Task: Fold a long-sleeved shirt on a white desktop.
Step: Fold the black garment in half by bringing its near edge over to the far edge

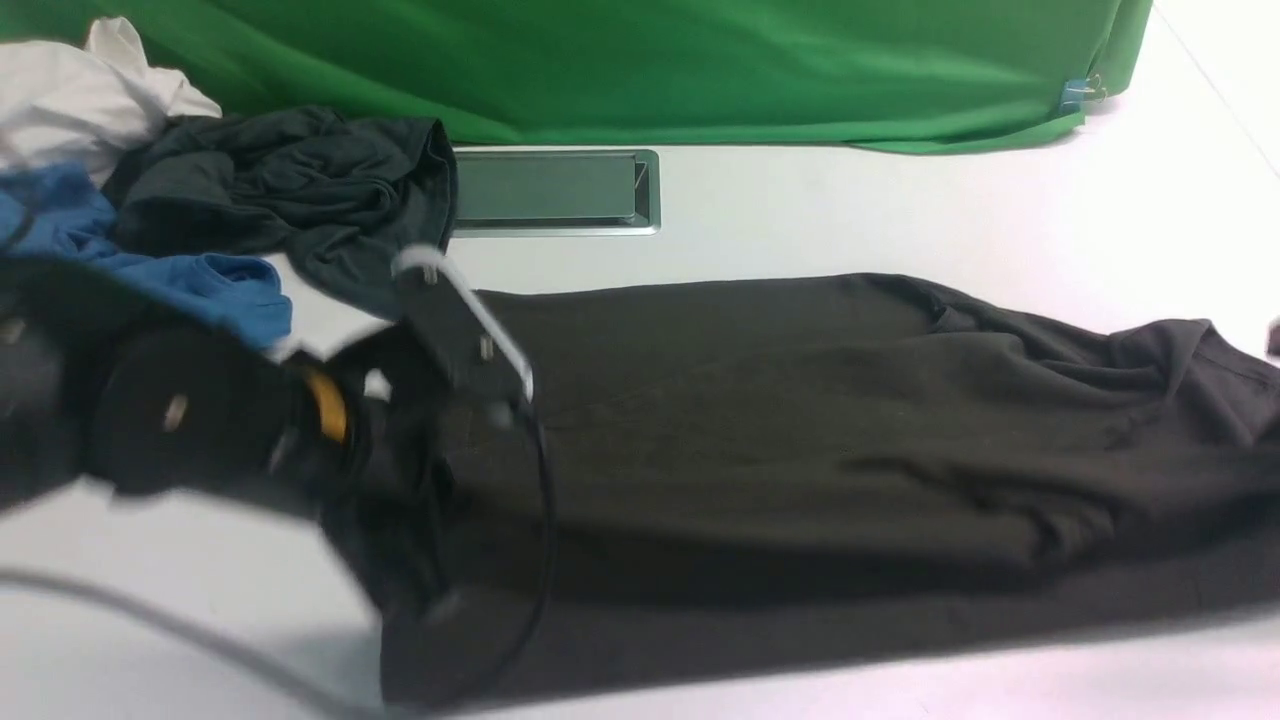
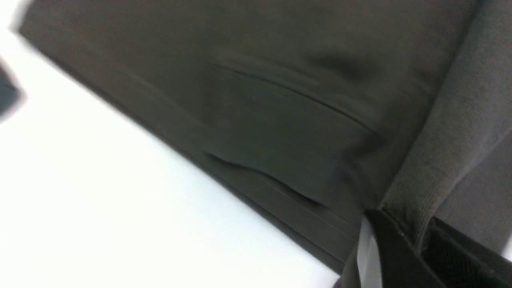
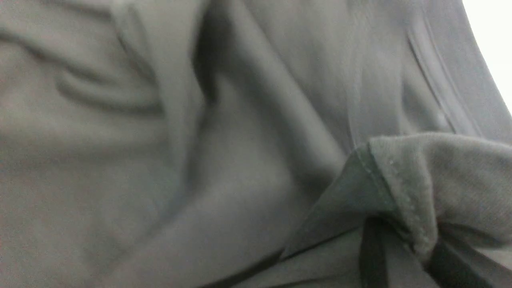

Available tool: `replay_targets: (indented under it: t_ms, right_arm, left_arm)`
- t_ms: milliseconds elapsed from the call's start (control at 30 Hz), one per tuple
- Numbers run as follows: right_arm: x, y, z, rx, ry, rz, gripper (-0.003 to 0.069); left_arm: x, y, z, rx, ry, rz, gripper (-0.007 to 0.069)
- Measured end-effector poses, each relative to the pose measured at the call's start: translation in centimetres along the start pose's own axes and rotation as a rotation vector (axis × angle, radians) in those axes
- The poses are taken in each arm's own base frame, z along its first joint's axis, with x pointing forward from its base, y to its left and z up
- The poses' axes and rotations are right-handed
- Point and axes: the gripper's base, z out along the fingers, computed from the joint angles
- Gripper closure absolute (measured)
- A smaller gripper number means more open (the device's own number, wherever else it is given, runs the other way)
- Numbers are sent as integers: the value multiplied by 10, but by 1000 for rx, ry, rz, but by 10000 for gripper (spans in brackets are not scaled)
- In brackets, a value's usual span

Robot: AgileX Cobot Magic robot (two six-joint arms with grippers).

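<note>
The long-sleeved shirt (image 1: 800, 420), brownish-black, lies stretched lengthwise across the white desktop (image 1: 900, 210), with one long edge folded over its middle. My left gripper (image 1: 480, 395) is at the shirt's left end, blurred in the front view. In the left wrist view that gripper (image 2: 416, 240) is shut on a pinched ridge of the shirt (image 2: 280, 100), above the desktop (image 2: 100, 200). The right arm is almost wholly outside the front view. In the right wrist view my right gripper (image 3: 420, 252) is shut on a stitched fold of the shirt (image 3: 200, 160). No print shows.
A pile of clothes sits at the back left: a white garment (image 1: 70, 100), a blackish-teal one (image 1: 300, 190) and a blue one (image 1: 200, 280). A silver-framed hatch (image 1: 550, 190) lies behind the shirt, below the green backdrop (image 1: 700, 70). A grey cable (image 1: 150, 620) crosses the front left.
</note>
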Motion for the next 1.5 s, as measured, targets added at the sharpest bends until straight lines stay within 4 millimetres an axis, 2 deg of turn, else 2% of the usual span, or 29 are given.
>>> replay_targets:
  t_ms: [233,400,433,467,533,633,700,767,800,833,867,933,1000,1033,1067,1133,1167,1200,1233,1333,1367,1400,1433,1467,1500]
  right_arm:
    - [-46,17,8,-74,14,-19,592]
    - [-67,23,15,-93,10,-30,592]
    - [-76,27,20,-104,12,-28,592]
    - [-77,27,21,-107,13,-26,592]
    - [-87,32,35,-130,26,-24,592]
    - [-94,34,49,-141,29,-23,578]
    - [-100,34,59,-140,4,-22,507]
    - [-105,34,59,-134,-31,-30,384]
    - [-108,34,56,-133,-48,-39,302]
    - [-108,34,56,-134,-50,-40,289]
    - [-111,35,48,-135,-71,-63,210]
    - [-112,37,36,-139,-88,-83,161]
    - [-110,41,23,-145,-95,-108,172]
    - [-104,49,4,-154,-92,-164,231]
    - [-103,51,3,-155,-90,-171,253]
    - [-81,75,-14,-174,-46,-297,414]
    - [-69,88,-15,-184,-17,-352,473]
    - [-52,104,-12,-197,24,-413,556]
    - [-35,118,-5,-204,73,-472,588]
    - [2,144,17,-212,161,-576,621]
    - [4,145,19,-212,165,-583,623]
    - [19,154,29,-212,179,-616,627]
    - [30,165,41,-218,152,-647,627]
    - [31,166,42,-218,148,-649,627]
    - [30,172,47,-225,105,-653,627]
  left_arm:
    - [-17,51,20,-57,12,-40,595]
    - [-27,82,29,-103,-12,-70,595]
    - [-30,95,37,-118,-19,-90,595]
    - [-30,95,37,-119,-20,-90,595]
    - [-34,111,57,-122,-7,-112,595]
    - [-37,120,77,-110,13,-116,595]
    - [-40,126,95,-103,28,-115,595]
    - [-41,132,109,-101,37,-114,594]
    - [-42,134,116,-104,38,-110,592]
    - [-42,135,117,-108,38,-105,591]
    - [-43,137,123,-114,30,-105,582]
    - [-46,139,129,-137,1,-103,559]
    - [-48,142,130,-166,-29,-92,528]
    - [-51,146,130,-204,-61,-70,490]
    - [-51,147,130,-213,-71,-67,480]
    - [-57,152,128,-266,-126,-45,425]
    - [-59,154,127,-286,-150,-39,403]
    - [-61,156,126,-308,-178,-35,380]
    - [-64,158,125,-327,-203,-31,370]
    - [-64,162,123,-353,-233,-41,368]
    - [-64,162,123,-353,-234,-46,370]
    - [-63,163,121,-344,-233,-86,396]
    - [-61,160,114,-304,-213,-170,484]
    - [-61,160,113,-299,-211,-179,494]
    - [-63,155,103,-261,-198,-221,556]
